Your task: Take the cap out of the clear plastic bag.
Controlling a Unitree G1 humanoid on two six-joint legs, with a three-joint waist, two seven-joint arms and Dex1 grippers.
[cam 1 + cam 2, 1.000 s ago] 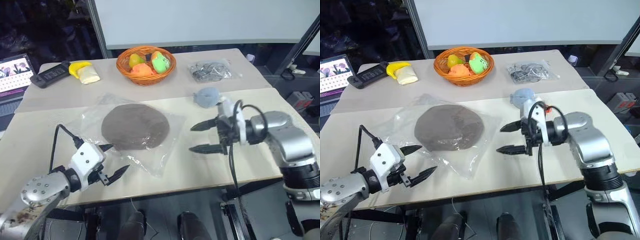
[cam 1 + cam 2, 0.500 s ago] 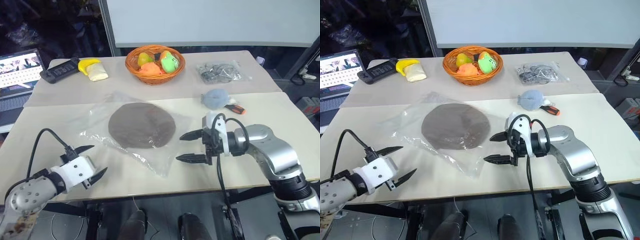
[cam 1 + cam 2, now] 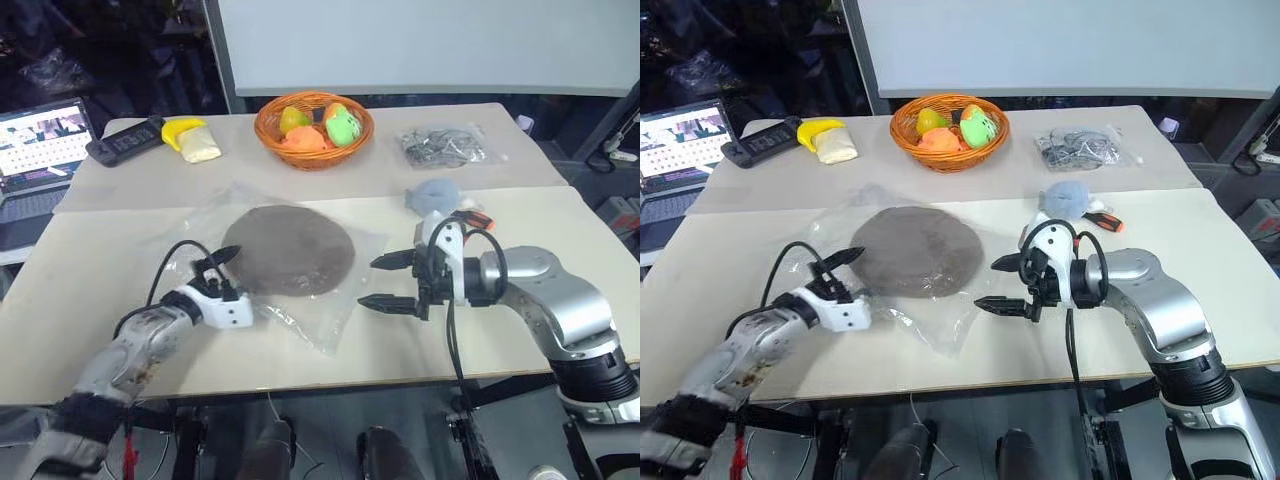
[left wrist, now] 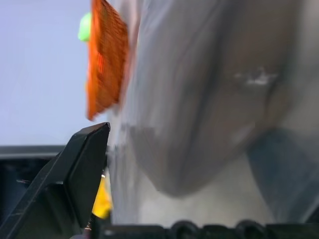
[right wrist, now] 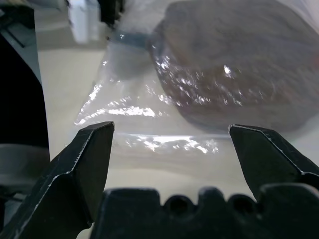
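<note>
Brown cap (image 3: 288,250) lies between left gripper (image 3: 222,272); right gripper (image 3: 388,281).

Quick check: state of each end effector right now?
Left end effector: open, holding nothing, at the bag's edge.
Right end effector: open, holding nothing.

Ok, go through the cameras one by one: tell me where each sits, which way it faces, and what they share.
Left eye and right eye views: on the head, facing forward and down over the table; both arms show, left gripper and right gripper open either side of the clear plastic bag holding the cap.
Left wrist view: along one black finger, toward the cap and the fruit basket.
Right wrist view: between both fingers, toward the bag.
Shared: bag and cap.
</note>
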